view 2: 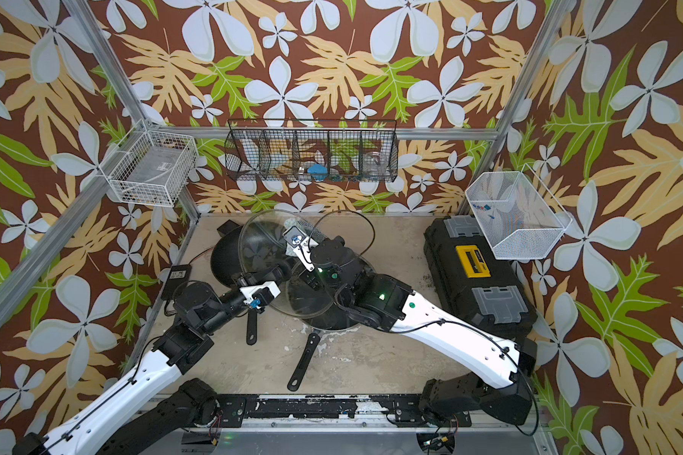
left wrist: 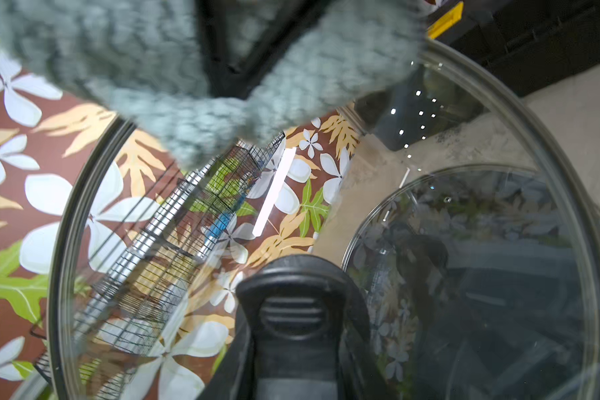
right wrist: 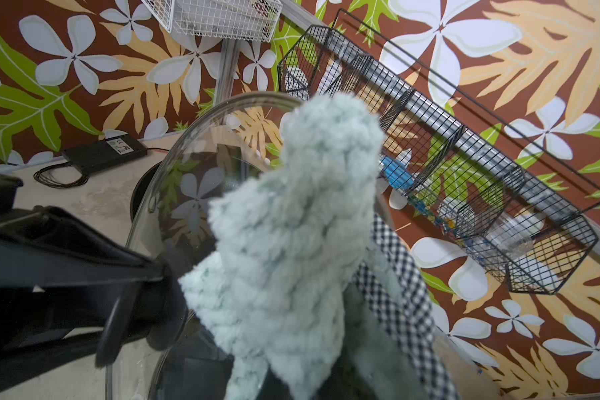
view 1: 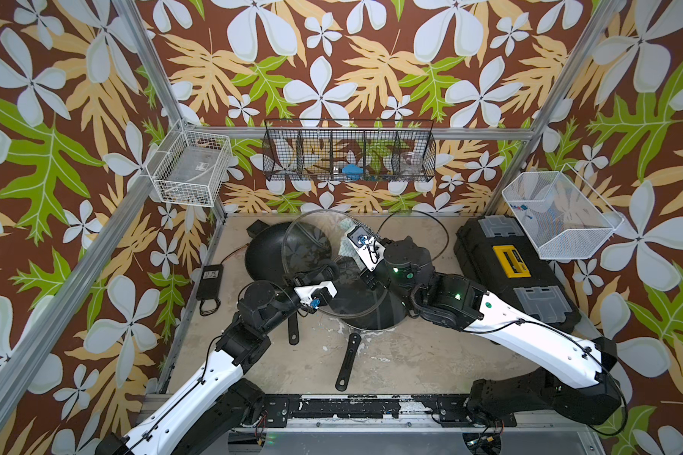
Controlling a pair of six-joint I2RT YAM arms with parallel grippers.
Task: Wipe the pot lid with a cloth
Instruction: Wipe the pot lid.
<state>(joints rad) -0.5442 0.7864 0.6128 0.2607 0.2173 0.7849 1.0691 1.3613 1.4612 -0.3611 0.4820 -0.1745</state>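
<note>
I am holding the pot lid (view 1: 308, 240) in the air, tilted, above the black wok (view 1: 263, 256) and not lying on the worktop (view 1: 411, 354). I think this is turning its glass toward my other arm and leaving it free for wiping. My left end effector (view 1: 319, 272) is gripping the lid's black handle (left wrist: 293, 313) firmly. My right end effector (view 1: 349, 236), with narrow jaws, is pinching the cloth (right wrist: 291, 225) and seems to be pressing it on the glass near the far rim.

Two robot arms (view 1: 529, 335). One glass lid: the pot lid (view 1: 312, 236). Two black pans (view 1: 269, 256). One cloth (right wrist: 291, 225). One toolbox (view 1: 509, 268). Three wire baskets (view 1: 192, 167): two white, one black. One power adapter (view 1: 210, 280).
</note>
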